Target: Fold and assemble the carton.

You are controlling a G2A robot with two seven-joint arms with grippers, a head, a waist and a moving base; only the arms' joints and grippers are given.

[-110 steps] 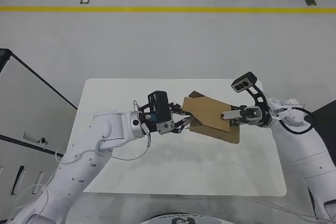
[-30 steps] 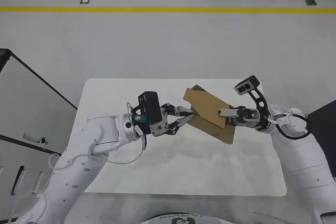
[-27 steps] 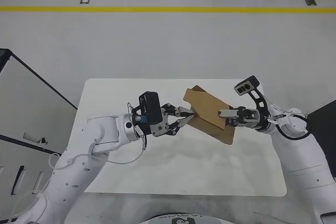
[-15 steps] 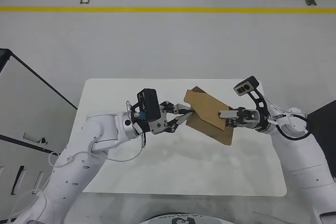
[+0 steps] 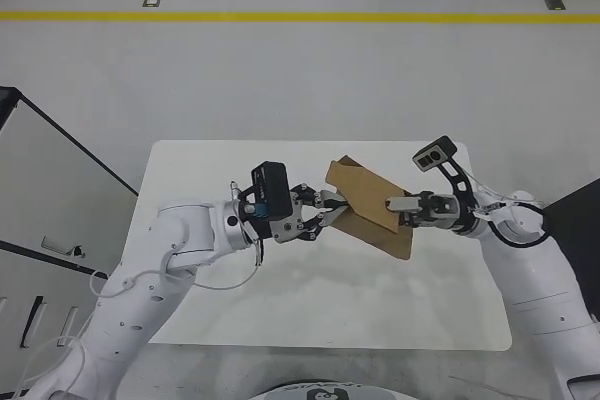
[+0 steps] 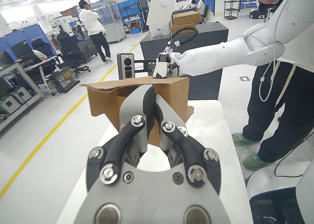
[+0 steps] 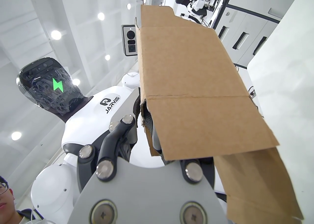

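Carton (image 5: 368, 205) clamped from both sides
Your left hand (image 5: 330, 210) and right hand (image 5: 392, 204) each pinch its brown corrugated board: half-opened, tilted, flaps loose, over the counter (image 5: 210, 180).

Carton (image 5: 368, 207) at the centre of things, tilted, up over the far half of the worktop (image 5: 280, 300). Left pincer (image 5: 330, 208) sits at the carton's left end, clamped on an edge there. Right pincer (image 5: 392, 203) is opposite, at the carton's right end, pinching its top panel, so the carton hangs between the two. Does its low corner touch the worktop beneath? Can't tell. Well behind the carton, a floor line (image 5: 300, 16) runs across. Far off to the carton's left, a cabinet (image 5: 40, 200).
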